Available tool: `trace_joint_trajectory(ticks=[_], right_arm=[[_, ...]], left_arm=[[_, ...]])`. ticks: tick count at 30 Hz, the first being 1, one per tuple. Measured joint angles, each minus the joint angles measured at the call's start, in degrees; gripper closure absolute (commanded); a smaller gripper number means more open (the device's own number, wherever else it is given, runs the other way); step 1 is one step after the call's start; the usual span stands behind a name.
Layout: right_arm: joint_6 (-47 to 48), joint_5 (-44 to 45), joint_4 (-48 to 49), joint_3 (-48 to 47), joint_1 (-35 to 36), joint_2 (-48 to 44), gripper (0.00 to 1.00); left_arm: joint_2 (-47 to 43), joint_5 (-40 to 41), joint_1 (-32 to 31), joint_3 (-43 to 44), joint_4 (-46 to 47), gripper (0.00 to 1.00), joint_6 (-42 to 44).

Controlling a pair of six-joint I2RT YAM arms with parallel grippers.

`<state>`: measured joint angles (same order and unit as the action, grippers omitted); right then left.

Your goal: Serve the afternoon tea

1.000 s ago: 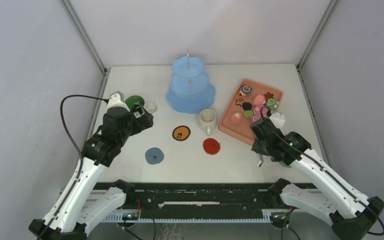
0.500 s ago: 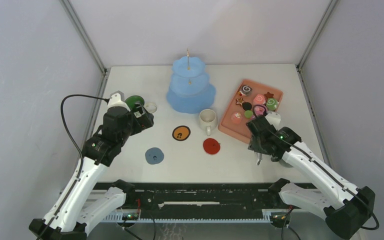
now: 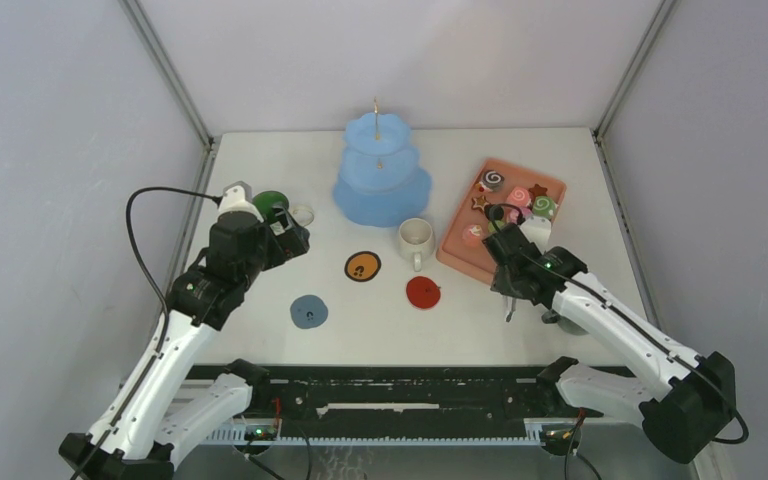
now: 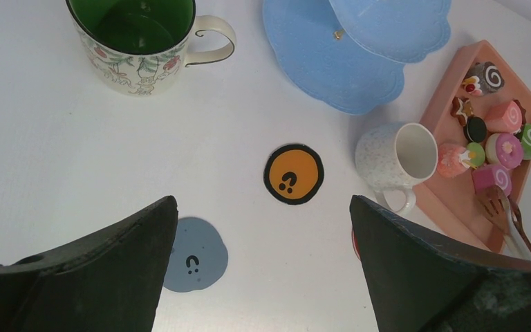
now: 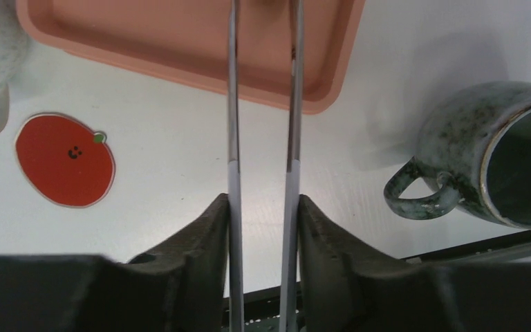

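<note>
The pastries (image 3: 513, 205) lie on a salmon tray (image 3: 460, 257) at the right; they also show in the left wrist view (image 4: 498, 135). A green mug (image 3: 268, 203) stands at the left, a cream mug (image 3: 416, 238) in the middle, and a grey mug (image 5: 498, 162) lies near my right arm. My right gripper (image 5: 263, 204) is shut on metal tongs (image 5: 232, 104), whose arms reach over the tray's near edge; their tips show in the left wrist view. My left gripper (image 4: 263, 207) is open and empty, above the table near the green mug (image 4: 135, 41).
A blue three-tier stand (image 3: 380, 170) stands at the back centre. Three flat coasters lie on the table: orange (image 3: 362, 266), red (image 3: 423, 292) and blue (image 3: 309, 311). Frame posts and grey walls close in both sides.
My right arm has moved left and forward with the tongs, closer to the tray's near corner. The left arm has barely moved.
</note>
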<state>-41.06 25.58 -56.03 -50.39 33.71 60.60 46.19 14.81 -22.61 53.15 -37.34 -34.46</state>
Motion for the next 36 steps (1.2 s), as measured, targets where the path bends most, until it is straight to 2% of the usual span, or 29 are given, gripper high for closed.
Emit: trace_joint_trajectory(ticks=[5, 11, 16, 23, 29, 33, 36], right_arm=[[0.68, 1.27, 0.17, 0.13, -0.02, 0.26, 0.99], [1.36, 0.76, 0.17, 0.46, -0.22, -0.94, 1.0], [2.34, -1.25, -0.17, 0.46, -0.22, -5.66, 1.0], [4.48, -4.15, -5.42, -2.49, -0.09, -9.97, 1.0], [8.74, -4.61, -7.63, -13.66, 4.76, -9.01, 1.0], [12.83, -2.62, -6.58, -24.76, 9.62, -1.97, 1.0], [16.63, -1.88, -2.73, -30.47, 10.71, 4.33, 1.0]], left_arm=[[0.31, 0.0, 0.0, 0.0, 0.0, 0.01, 0.0], [0.31, 0.0, 0.0, 0.0, 0.0, 0.01, 0.0], [0.31, 0.02, 0.0, 0.0, 0.0, 0.01, 0.02], [0.31, 0.11, 0.0, 0.0, 0.0, 0.01, 0.22], [0.55, 1.49, 0.17, 0.0, -0.04, 0.01, 1.18], [1.25, 1.4, 1.73, 0.0, -0.17, 0.01, 1.92], [1.27, 1.01, 2.69, 0.0, -0.46, 0.01, 1.95]])
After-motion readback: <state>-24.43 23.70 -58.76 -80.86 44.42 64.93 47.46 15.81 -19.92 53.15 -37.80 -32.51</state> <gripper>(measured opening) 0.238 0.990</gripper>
